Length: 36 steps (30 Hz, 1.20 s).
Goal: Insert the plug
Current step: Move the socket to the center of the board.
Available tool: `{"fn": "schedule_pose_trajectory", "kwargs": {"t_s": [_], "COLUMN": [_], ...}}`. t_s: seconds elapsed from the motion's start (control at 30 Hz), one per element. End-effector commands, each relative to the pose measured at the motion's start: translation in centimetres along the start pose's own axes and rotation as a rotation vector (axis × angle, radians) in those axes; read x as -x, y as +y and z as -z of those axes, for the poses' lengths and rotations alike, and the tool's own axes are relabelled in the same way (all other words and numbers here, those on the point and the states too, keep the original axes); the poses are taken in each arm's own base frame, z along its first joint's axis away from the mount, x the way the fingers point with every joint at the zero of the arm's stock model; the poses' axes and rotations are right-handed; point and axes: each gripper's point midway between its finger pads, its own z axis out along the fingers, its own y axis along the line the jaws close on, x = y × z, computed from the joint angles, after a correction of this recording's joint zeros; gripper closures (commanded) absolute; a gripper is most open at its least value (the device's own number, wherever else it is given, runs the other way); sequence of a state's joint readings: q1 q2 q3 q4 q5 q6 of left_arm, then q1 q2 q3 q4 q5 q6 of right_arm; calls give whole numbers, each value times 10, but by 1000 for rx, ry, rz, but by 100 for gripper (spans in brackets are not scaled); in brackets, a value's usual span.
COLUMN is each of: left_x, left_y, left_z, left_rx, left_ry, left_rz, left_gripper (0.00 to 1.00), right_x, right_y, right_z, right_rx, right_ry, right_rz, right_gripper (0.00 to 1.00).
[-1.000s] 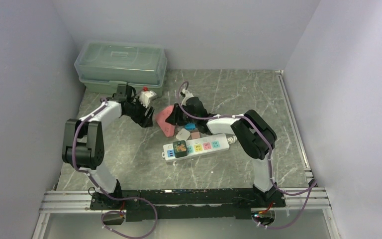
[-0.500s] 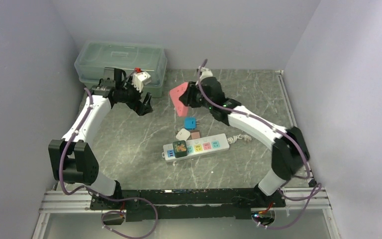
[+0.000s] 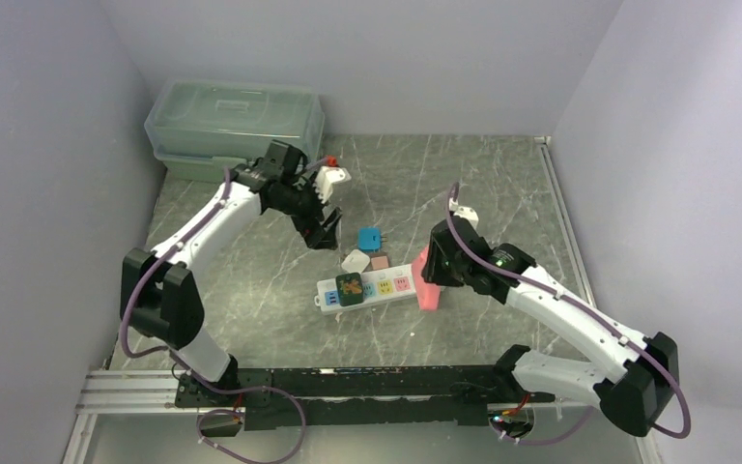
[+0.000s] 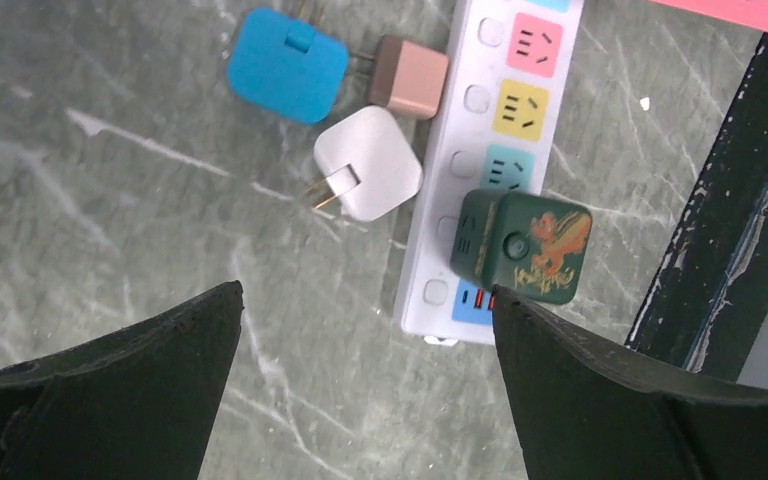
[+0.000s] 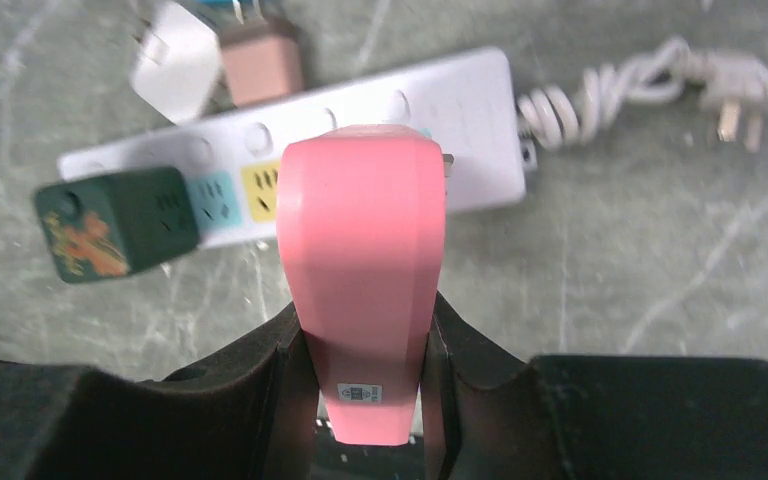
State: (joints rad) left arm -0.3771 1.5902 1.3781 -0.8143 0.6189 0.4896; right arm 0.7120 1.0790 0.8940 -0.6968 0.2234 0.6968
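Note:
A white power strip with coloured sockets lies mid-table, also in the left wrist view and right wrist view. A dark green plug sits in its left end. My right gripper is shut on a pink plug, holding it over the strip's right end. My left gripper is open and empty above the table left of the strip. Loose blue, white and brown plugs lie behind the strip.
A clear lidded box stands at the back left. The strip's coiled cord and plug lie at its right end. Walls close in on both sides.
My right arm has swung up and right, carrying the pink plug from behind the strip to over its right end. My left gripper has moved right and forward toward the loose plugs.

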Motion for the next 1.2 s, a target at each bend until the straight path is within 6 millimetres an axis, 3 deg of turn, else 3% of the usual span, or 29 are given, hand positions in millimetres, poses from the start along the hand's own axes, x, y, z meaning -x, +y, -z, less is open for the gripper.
{"fn": "schedule_pose_trajectory", "kwargs": {"t_s": [0.0, 0.2, 0.37, 0.57, 0.83, 1.17], "left_x": [19, 22, 17, -3, -30, -34], "left_y": [-13, -29, -48, -54, -59, -81], "left_z": [-16, -53, -78, -95, -94, -99], "left_rx": [-39, -88, -124, -105, -113, -221], "left_ry": [7, 37, 73, 135, 181, 169], "left_rz": [-32, -71, -102, -136, -108, 12], "left_gripper": [0, 0, 0, 3, 13, 17], "right_x": [-24, -56, -58, -48, -27, 18], "right_y": [-25, -42, -42, -39, -23, -3], "right_z": [24, 2, -14, -26, -48, -65], "right_rx": [-129, -167, -188, -179, -102, -12], "right_ry": [55, 107, 106, 69, 27, -11], "right_rz": [-56, -77, -65, -73, -65, -52], "right_gripper": [100, 100, 100, 100, 100, 100]}}
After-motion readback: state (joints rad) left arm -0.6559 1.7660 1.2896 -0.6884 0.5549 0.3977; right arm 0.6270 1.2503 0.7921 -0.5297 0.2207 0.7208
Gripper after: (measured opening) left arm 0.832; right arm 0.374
